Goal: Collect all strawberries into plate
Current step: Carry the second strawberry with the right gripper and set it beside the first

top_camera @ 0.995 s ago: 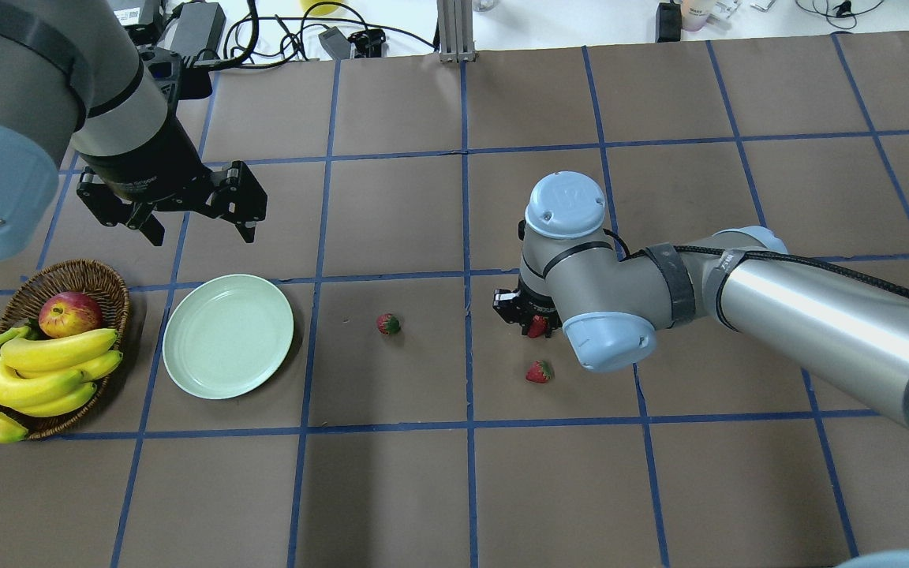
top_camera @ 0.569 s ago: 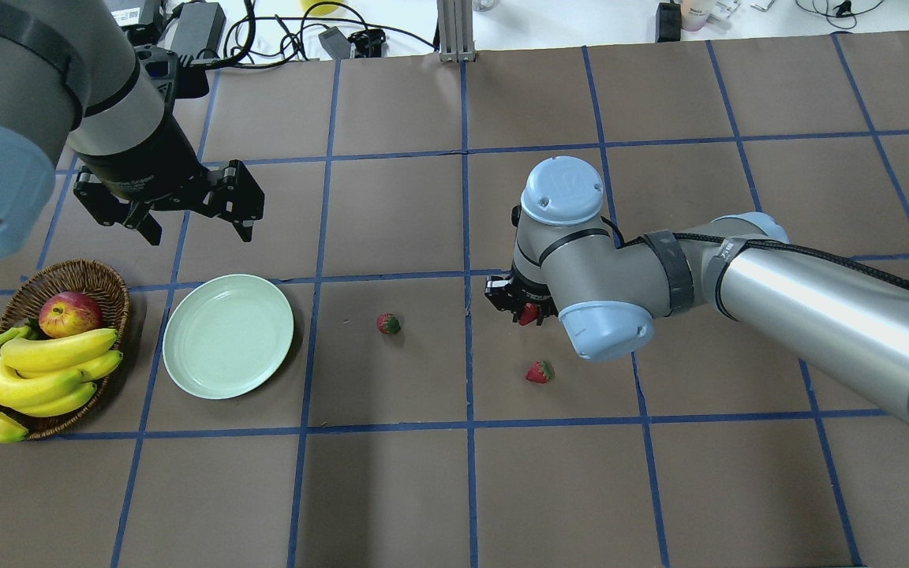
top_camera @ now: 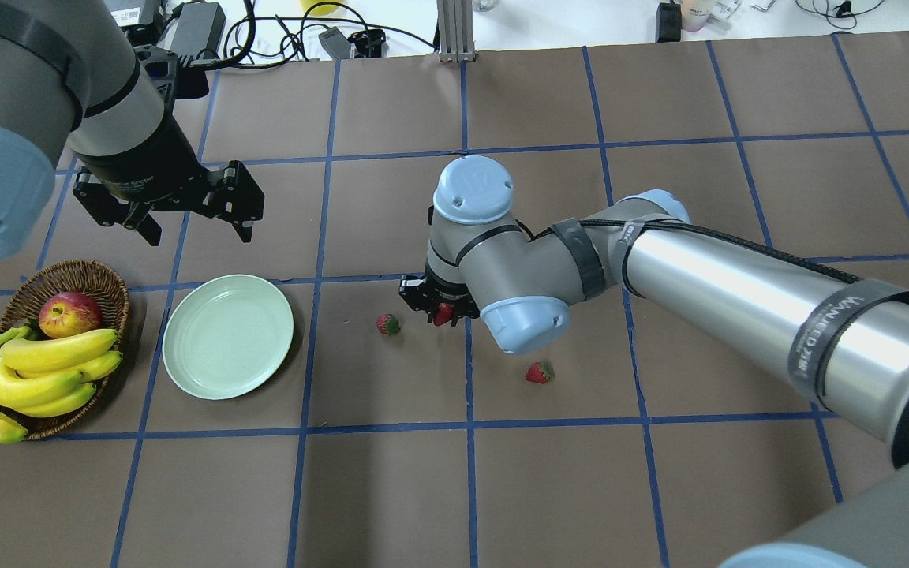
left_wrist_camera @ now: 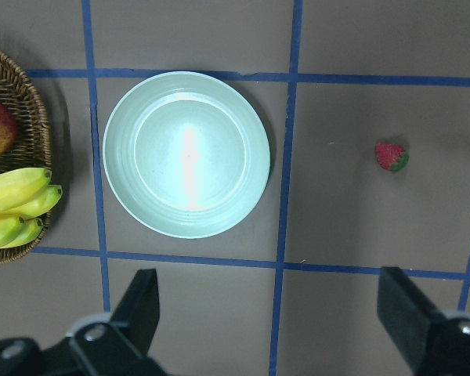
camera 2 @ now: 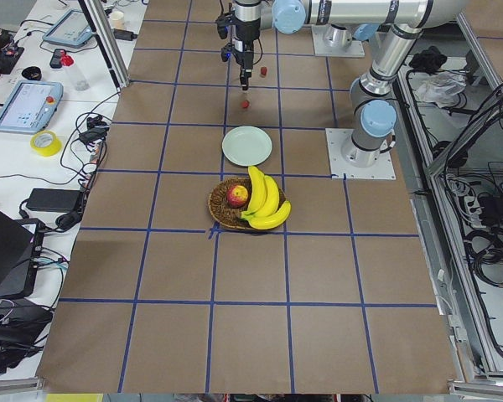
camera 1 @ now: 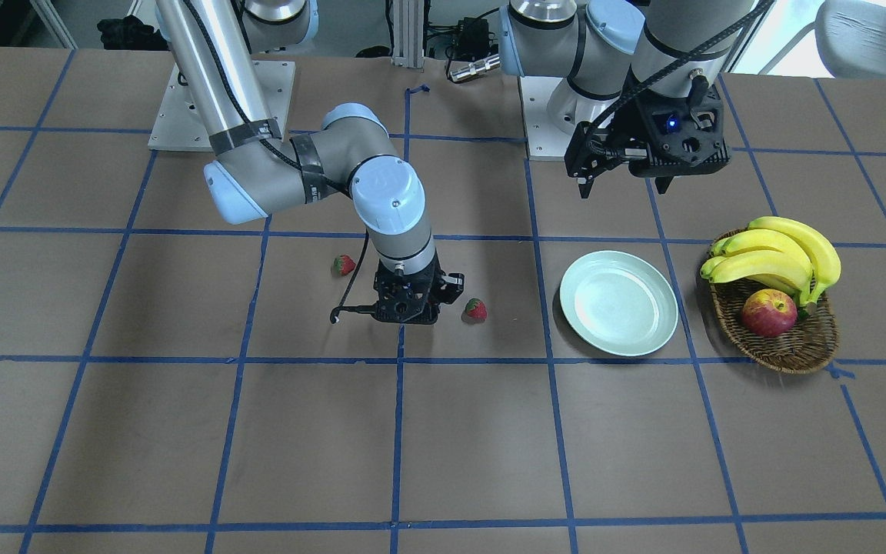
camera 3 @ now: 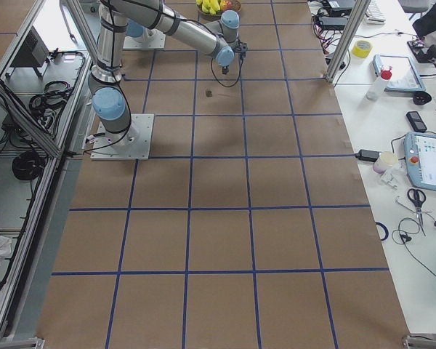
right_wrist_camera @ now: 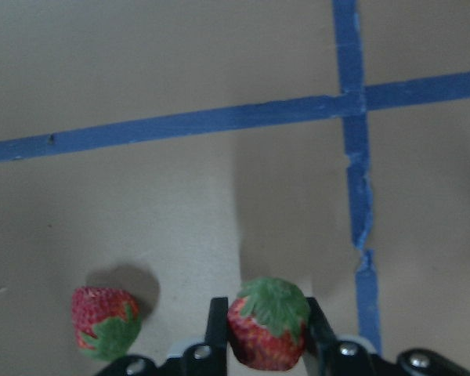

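right claw [right_wrist_camera: 267,335] clamped on a strawberry [right_wrist_camera: 266,317], second strawberry [right_wrist_camera: 104,322] just beside; left claw [top_camera: 202,234] apart.

Three strawberries in all, seen from overhead: one strawberry [top_camera: 443,315] sits in the right gripper [top_camera: 439,312], a second strawberry [top_camera: 388,323] lies on the table [top_camera: 391,489] at its 9 o'clock, and a third strawberry [top_camera: 539,371] lies at its 4 o'clock. There is one pale green plate [top_camera: 228,335] and one wicker basket [top_camera: 80,268], which carries one apple [top_camera: 69,313] and one bunch of bananas [top_camera: 44,371], at least four of them countable. Two robot arms reach over the one table, with two grippers, the left gripper [top_camera: 202,234] completing the pair.
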Controlling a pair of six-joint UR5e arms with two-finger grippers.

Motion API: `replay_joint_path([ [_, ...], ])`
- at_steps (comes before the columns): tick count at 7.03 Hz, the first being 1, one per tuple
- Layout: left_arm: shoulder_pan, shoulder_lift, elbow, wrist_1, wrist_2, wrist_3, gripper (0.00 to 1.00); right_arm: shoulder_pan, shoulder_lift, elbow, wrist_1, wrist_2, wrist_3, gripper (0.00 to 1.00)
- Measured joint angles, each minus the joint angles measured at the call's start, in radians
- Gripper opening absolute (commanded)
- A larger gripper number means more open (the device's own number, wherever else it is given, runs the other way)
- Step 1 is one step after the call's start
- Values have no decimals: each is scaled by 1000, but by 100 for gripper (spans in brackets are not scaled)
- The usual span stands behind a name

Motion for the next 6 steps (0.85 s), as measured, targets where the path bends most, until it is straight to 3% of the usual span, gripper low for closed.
replay_joint_path([
  [1,0,0,0,0,0,0,100,11,24,-25,0,2,8,90],
  [2,0,0,-1,0,-1,0,100,14,32,-33,0,3,16,98],
  [3,0,0,0,1,-2,0,100,14,26,-35,1,-1,23,100],
  [6,3,-1,0,6,-10,0,100,-25,-97,9,121,-66,15,98],
])
